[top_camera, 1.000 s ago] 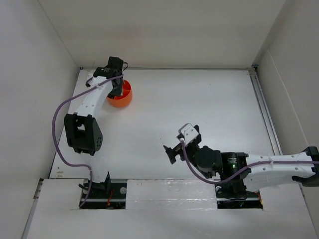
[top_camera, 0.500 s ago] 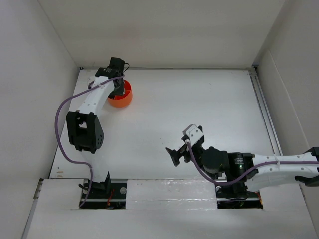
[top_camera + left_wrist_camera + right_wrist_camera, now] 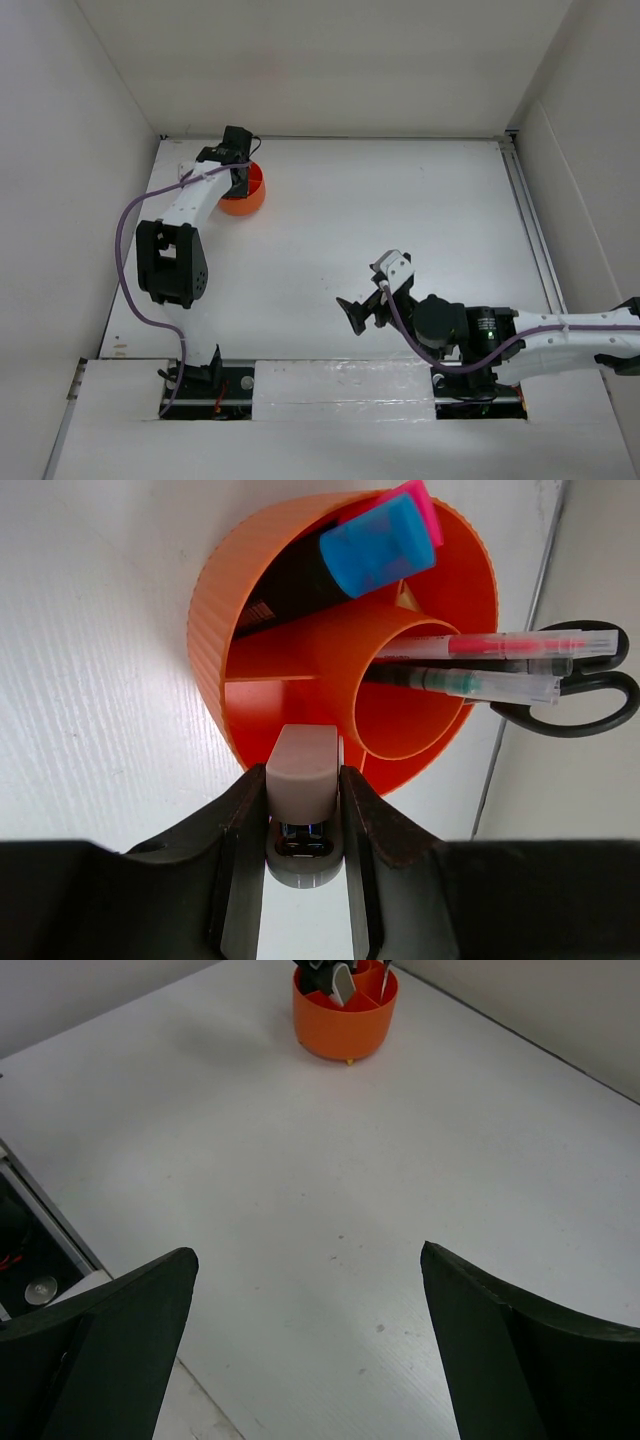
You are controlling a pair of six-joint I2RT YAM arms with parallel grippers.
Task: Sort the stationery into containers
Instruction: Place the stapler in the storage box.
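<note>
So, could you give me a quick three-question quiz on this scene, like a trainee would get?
1. True or false: the right fingers are holding a pen.
2. What do the left fingers grip? A scissors, B stapler, C eraser.
3. Fill in: the two highlighters in the orange tub have one blue cap and one ___ cap.
Key: 1 false, they are open and empty; 2 B; 3 pink.
</note>
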